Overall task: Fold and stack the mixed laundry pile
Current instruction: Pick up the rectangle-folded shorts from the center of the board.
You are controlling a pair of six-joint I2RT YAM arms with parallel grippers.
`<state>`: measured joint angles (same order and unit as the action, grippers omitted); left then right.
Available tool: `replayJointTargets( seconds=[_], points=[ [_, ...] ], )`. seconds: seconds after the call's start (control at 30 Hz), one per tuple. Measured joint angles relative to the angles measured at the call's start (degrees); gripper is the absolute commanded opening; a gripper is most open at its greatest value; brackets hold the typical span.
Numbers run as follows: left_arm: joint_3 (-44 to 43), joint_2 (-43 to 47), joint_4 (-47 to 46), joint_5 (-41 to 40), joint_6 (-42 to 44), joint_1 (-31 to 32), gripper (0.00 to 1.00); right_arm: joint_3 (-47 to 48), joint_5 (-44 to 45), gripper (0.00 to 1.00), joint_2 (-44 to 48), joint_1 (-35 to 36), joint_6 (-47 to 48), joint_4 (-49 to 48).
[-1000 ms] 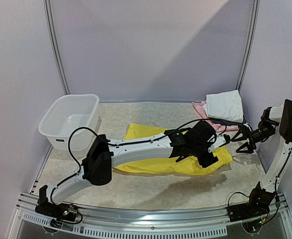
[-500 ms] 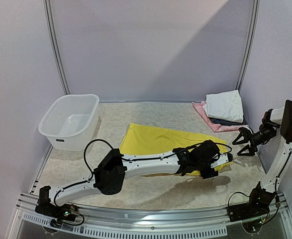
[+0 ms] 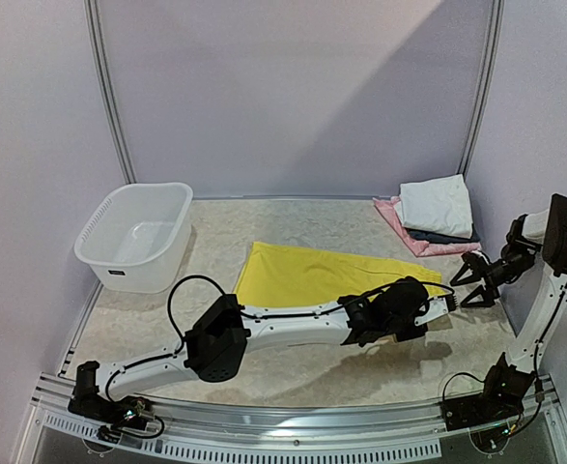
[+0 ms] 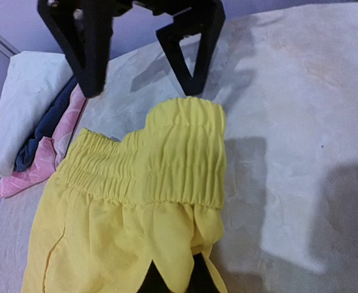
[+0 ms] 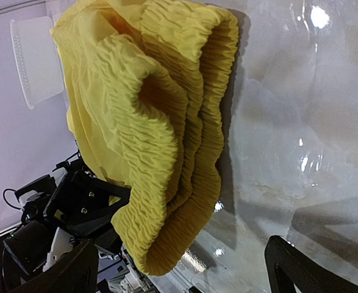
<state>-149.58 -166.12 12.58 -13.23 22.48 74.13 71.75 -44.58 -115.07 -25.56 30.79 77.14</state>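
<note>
Step in hand: folding yellow shorts (image 3: 302, 275), flat mid-table, waistband (image 4: 166, 159) at 3 o'clock. Left gripper (image 4: 172, 278) pinched on shorts' edge near waistband. Right gripper (image 3: 468, 282) spread wide, empty, just beside waistband. Next, probably: right grips waistband and both carry it toward 9 o'clock.

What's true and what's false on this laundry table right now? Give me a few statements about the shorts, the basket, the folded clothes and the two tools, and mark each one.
1. The yellow shorts lie inside the white basket. False: they lie spread on the table, apart from the basket.
2. The right tool is open and holds nothing, just beyond the shorts' elastic waistband. True.
3. The left tool is shut, pinching an edge of the yellow shorts. True.
4. The stack of folded clothes at the back right has pink on top. False: a white folded cloth is on top, and the pink cloth is at the bottom.
</note>
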Motion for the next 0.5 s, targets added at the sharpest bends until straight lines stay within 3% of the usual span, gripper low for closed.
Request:
replayJointTargets(
  seconds=[0.17, 0.37, 0.5],
  points=[
    [0.72, 0.31, -2.08, -0.28, -1.38, -0.33, 0.00, 0.66, 0.04, 0.97, -3.04, 0.02, 0.50, 0.02],
    [12.76, 5.92, -11.17, -2.19, -11.04, -0.92, 0.00, 2.97, -2.29, 0.98, -6.36, 0.74, 1.14, 1.70],
    [16.35, 8.04, -15.98, -3.28, -16.87, -1.79, 0.00, 5.29, -5.33, 0.99, -9.25, 2.05, 1.11, 3.10]
  ],
)
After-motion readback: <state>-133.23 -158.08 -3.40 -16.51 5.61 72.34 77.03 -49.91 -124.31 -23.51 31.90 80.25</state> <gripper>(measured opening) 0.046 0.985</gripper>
